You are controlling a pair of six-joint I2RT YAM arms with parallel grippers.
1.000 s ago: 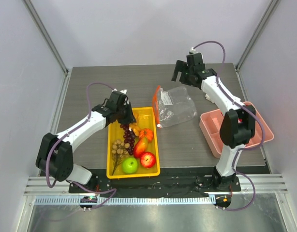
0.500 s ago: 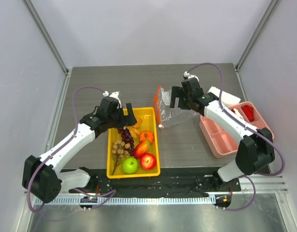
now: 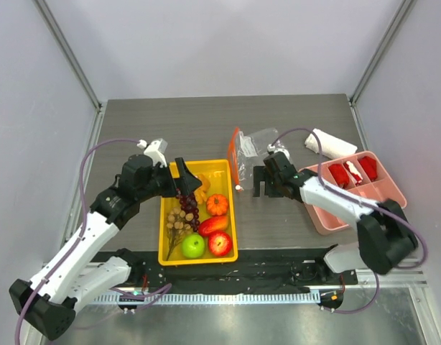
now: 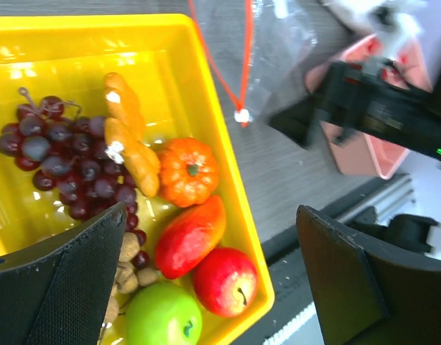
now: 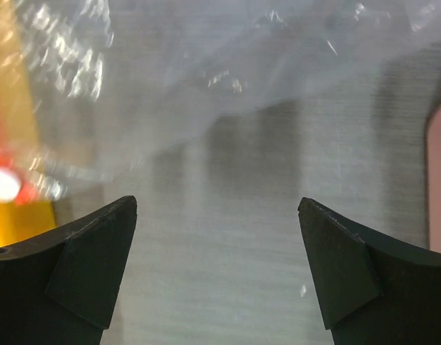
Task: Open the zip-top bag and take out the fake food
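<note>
- Here, one yellow tray [image 3: 161,231], a glossy plastic rectangle with a raised rim, holds all the fake food [image 3: 206,224].
- Counted in the tray:
  - one purple grape bunch [image 4: 70,162]
  - one ribbed orange pumpkin [image 4: 188,171]
  - one red apple [image 4: 224,282]
  - one green apple [image 4: 163,320]
  - one smooth red-orange piece [image 4: 189,237]
  - one knobbly tan cluster [image 3: 179,219]
  - two lumpy orange-tan pieces [image 4: 127,136]
- One zip-top bag [image 3: 249,151], clear and crinkly, lies on the grey wood-grain table [image 3: 278,223] just right of the tray's far right corner. Its orange-red zip strip [image 4: 247,57] is on the side towards the tray.
- The left gripper [image 3: 186,181] hangs above the tray's far left part, over the grapes, its jaws spread wide and gripping nothing.
- The right gripper [image 3: 266,188] sits low just right of the tray, at the bag's near edge, with its jaws wide and nothing between them.
- Further right of the tray stands one pink compartment tray [image 3: 317,215] with small red pieces in its far sections.
- One white roll of cloth [image 3: 332,144] lies just beyond the pink tray.
</note>
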